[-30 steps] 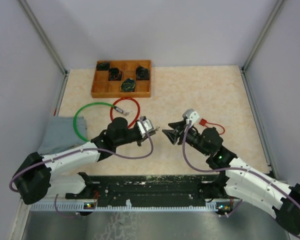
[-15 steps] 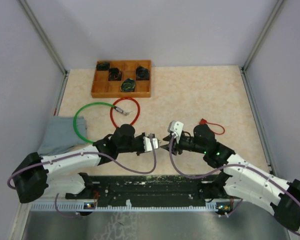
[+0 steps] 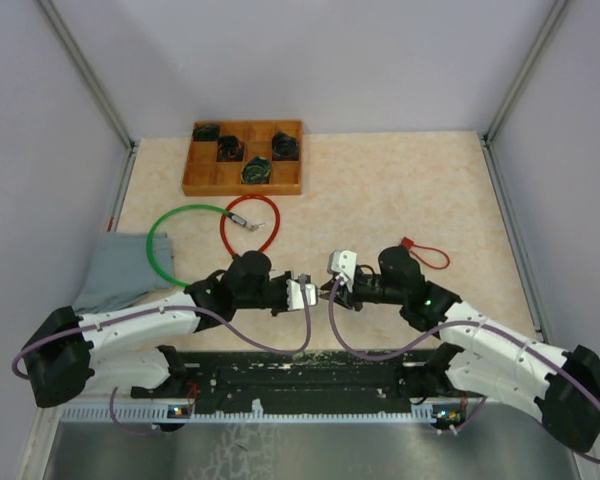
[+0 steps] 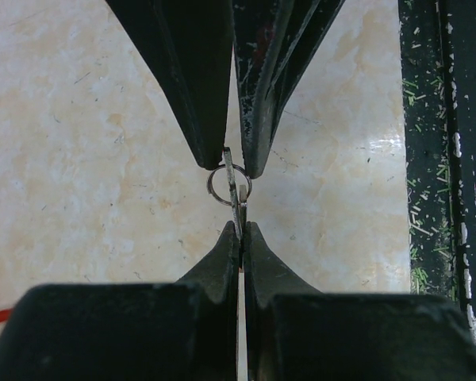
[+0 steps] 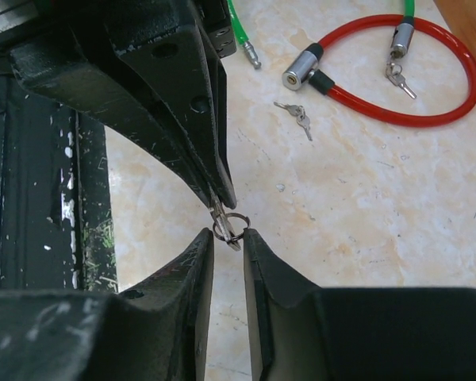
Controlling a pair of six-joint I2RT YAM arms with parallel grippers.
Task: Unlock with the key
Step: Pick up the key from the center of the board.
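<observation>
My left gripper (image 4: 238,228) is shut on a small silver key (image 4: 237,198) with a split ring (image 4: 216,189); the key sticks out past its fingertips. My right gripper (image 5: 227,236) is open, tip to tip with the left one, its fingers on either side of the key and ring (image 5: 231,225). In the top view the two grippers meet at the table's near middle (image 3: 323,291). A red cable lock (image 5: 397,95) with a silver cylinder (image 5: 300,76) lies beyond, as a red loop in the top view (image 3: 250,222).
A green cable loop (image 3: 175,240) lies left of the red one. Loose keys (image 5: 295,116) lie near the cylinder. A wooden compartment tray (image 3: 245,157) stands at the back, a grey cloth (image 3: 115,270) at the left, a thin red loop (image 3: 430,255) at the right.
Both grippers have moved towards the table's front. The right gripper swung left and its fingertips now flank the key held by the left gripper.
</observation>
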